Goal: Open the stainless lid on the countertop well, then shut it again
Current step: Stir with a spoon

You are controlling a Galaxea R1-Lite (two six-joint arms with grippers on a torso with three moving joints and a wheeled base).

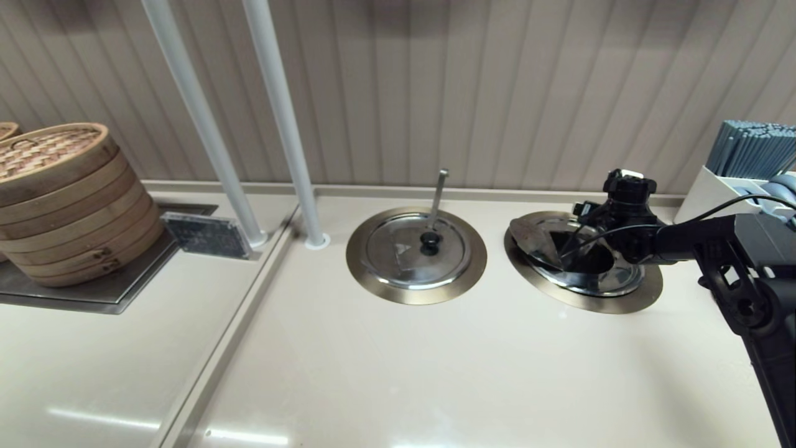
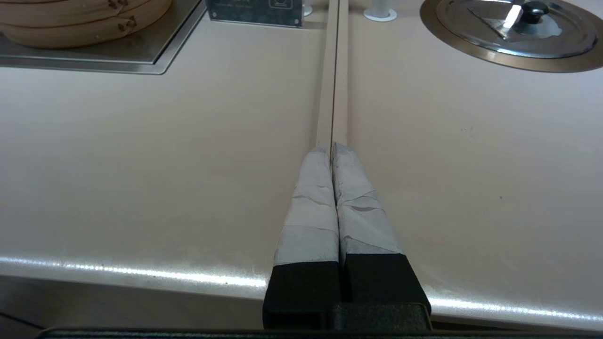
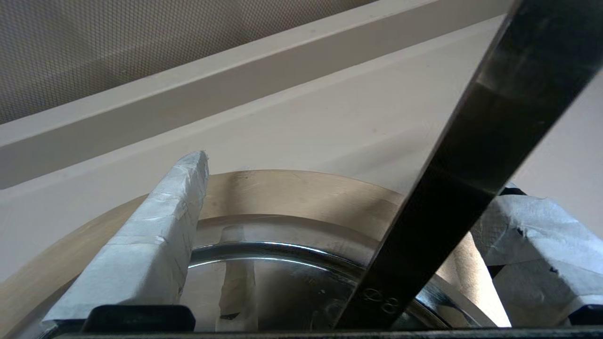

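Note:
The stainless lid [image 1: 598, 284] lies over the countertop well, whose brass rim [image 1: 622, 302] shows around it at the right of the counter. My right gripper [image 1: 591, 249] hangs low over the lid and hides its knob. In the right wrist view the gripper [image 3: 355, 176] is open, its taped fingers [image 3: 155, 235] wide apart above the shiny lid [image 3: 282, 292] and brass rim [image 3: 301, 193]. The leaning ladle handle [image 3: 471, 179] crosses between them, close to one finger. My left gripper [image 2: 332, 148] is shut and empty above the counter's front edge.
The twin lid [image 1: 404, 252] with a black knob and near-vertical ladle handle covers the other ring [image 1: 373, 274] to the left. Two white poles [image 1: 286, 124], a small sign [image 1: 208, 235] and bamboo steamers [image 1: 62, 199] stand further left. A chopstick holder [image 1: 746, 168] stands far right.

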